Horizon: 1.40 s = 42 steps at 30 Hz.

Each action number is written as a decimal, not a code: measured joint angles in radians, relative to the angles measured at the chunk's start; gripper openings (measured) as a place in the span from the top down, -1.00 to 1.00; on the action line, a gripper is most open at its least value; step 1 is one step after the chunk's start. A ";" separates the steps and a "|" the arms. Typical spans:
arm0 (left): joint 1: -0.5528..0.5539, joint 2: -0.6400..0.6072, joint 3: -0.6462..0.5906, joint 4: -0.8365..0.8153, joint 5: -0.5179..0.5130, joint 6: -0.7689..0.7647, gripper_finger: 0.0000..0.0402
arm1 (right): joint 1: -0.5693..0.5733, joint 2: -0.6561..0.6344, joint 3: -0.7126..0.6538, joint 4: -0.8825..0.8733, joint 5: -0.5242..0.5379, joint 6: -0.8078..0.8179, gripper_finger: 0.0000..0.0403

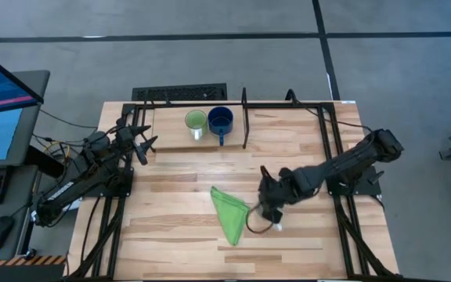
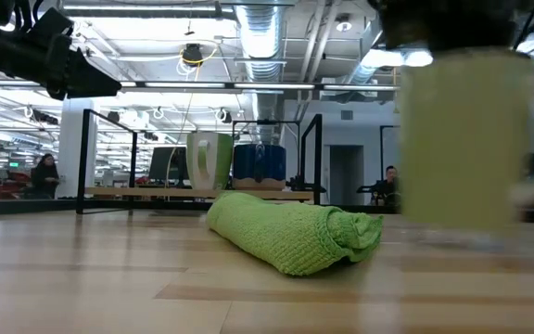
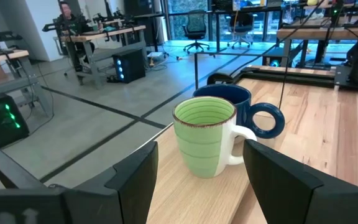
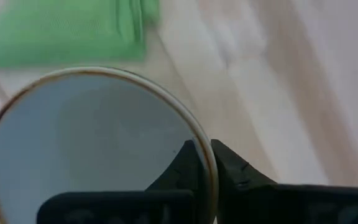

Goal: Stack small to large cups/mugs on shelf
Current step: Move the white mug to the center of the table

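The white mug (image 1: 263,221) is held above the table near its near edge, right of the folded green cloth (image 1: 229,213), and fills the right wrist view (image 4: 86,143). My right gripper (image 1: 271,205) is shut on it from above. The light green mug (image 1: 196,123) and the dark blue mug (image 1: 221,121) stand upright side by side on the wooden base of the black-rod shelf (image 1: 288,141) at the far edge. My left gripper (image 1: 141,145) hovers open left of the shelf. In its wrist view the green mug (image 3: 204,140) shows beyond its spread fingers, apart from them. My right gripper pinches the white mug's wall at the rim (image 4: 209,155), one finger (image 4: 188,168) inside the mug and one finger (image 4: 232,171) outside. The fingers come from above, pointing down. The mug is upright (image 2: 466,139); its base is off the table.
The green cloth (image 2: 290,232) lies rolled on the table just left of the white mug. Upright black rods of the shelf (image 1: 245,117) stand right of the blue mug. Bare wood (image 1: 186,180) lies between the shelf and the cloth. People sit in the room behind.
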 joint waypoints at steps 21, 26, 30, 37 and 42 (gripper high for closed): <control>0.000 0.000 0.000 -0.002 0.000 0.010 -0.14 | -0.300 0.086 0.355 0.135 -0.007 -0.281 0.86; 0.000 0.001 0.000 0.000 -0.006 0.010 -0.14 | -0.325 0.204 0.483 0.075 -0.008 -0.364 0.86; 0.000 0.002 0.000 -0.001 -0.018 0.010 -0.14 | -0.340 0.310 0.605 0.028 -0.007 -0.410 0.86; 0.000 0.004 0.000 -0.004 -0.025 0.010 -0.14 | -0.366 0.486 0.805 -0.039 -0.004 -0.460 0.86; 0.000 0.004 0.000 -0.004 -0.025 0.010 -0.14 | -0.381 0.589 0.920 -0.089 -0.012 -0.493 0.86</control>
